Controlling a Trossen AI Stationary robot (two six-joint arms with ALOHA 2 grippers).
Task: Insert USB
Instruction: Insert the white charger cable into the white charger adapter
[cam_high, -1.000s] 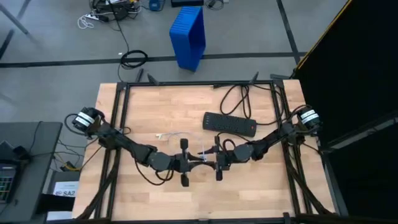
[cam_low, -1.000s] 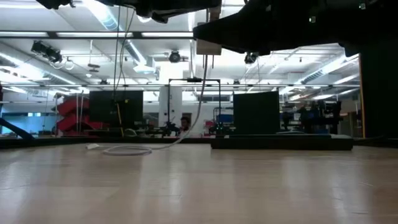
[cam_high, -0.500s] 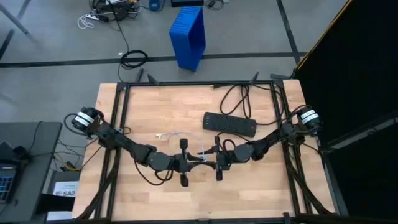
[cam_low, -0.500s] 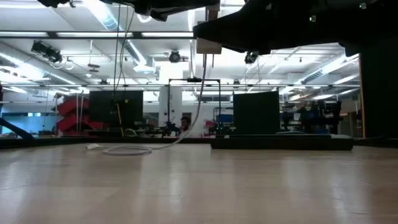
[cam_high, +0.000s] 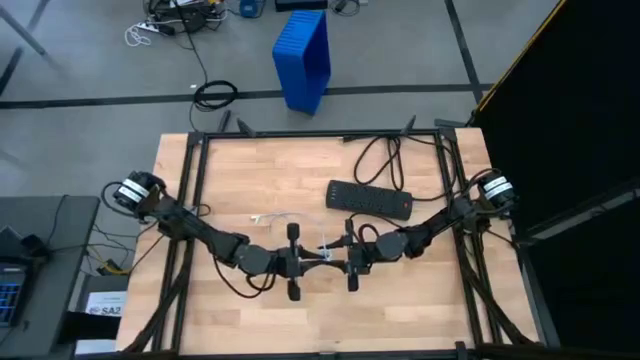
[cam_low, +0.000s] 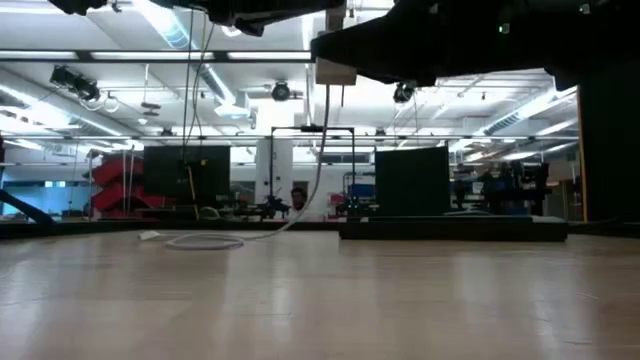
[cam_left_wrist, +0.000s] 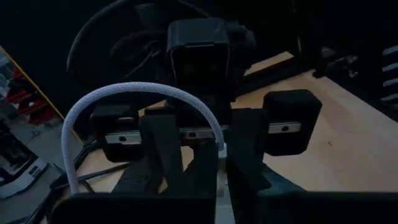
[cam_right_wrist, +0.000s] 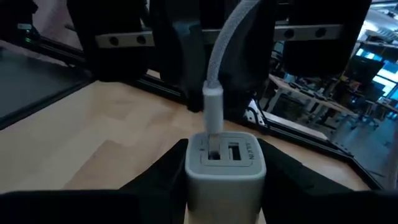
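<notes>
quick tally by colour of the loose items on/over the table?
White: 2, the USB cable and the charger block, which the right end effector holds.
Black: 1, the power strip with its cord.
Total: 3.
The left end effector grips the cable near its plug.

USB (cam_right_wrist: 219, 81): white braided weave | charger block (cam_right_wrist: 225, 168): smooth matt white plastic | table (cam_high: 420, 310): pale wood planks

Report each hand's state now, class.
Left hand: shut on the white USB cable.
Right hand: shut on the grey charger block.
</notes>
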